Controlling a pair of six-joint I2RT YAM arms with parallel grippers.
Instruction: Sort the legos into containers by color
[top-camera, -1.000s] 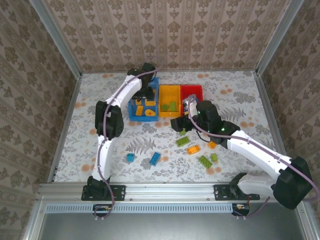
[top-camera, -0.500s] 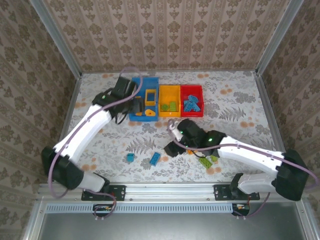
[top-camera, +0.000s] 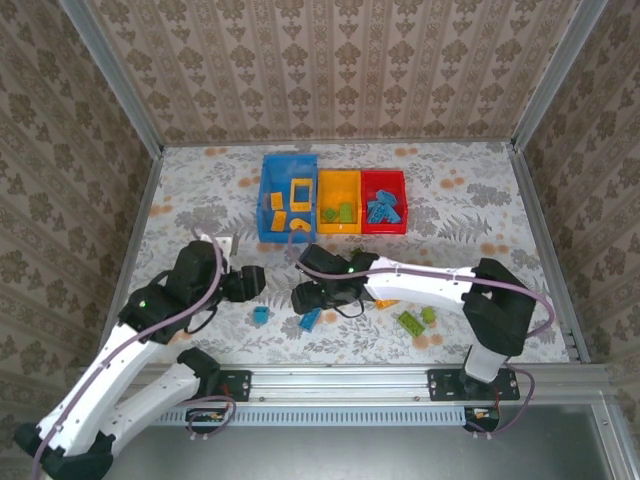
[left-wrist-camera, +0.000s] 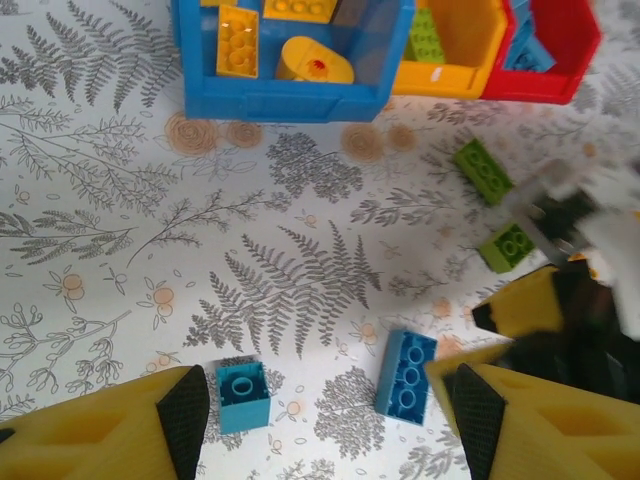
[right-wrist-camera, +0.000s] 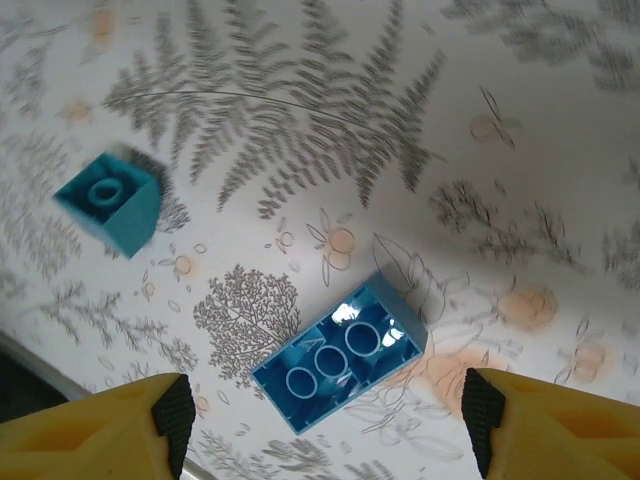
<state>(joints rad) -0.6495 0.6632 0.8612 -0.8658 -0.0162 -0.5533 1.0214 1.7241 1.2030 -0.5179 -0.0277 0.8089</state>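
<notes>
The left pincer (top-camera: 250, 282) hangs well above the tabletop (top-camera: 190, 200) with its jaws spread wide and nothing between them. In the left wrist view, a small blue cube (left-wrist-camera: 243, 395) lies just beside one of its fingers. The right pincer (top-camera: 303, 297) is also spread and empty. It is poised over a long blue brick (right-wrist-camera: 340, 365), which lies flat on the tabletop near the cube. A green brick (top-camera: 410, 322) rests loose further right. Along the far side, the blue bin (top-camera: 287, 237) holds orange pieces (top-camera: 299, 190). The orange-yellow bin (top-camera: 340, 231) next to it holds green pieces (top-camera: 345, 213), and the red bin (top-camera: 385, 229) holds blue pieces (top-camera: 383, 209).
</notes>
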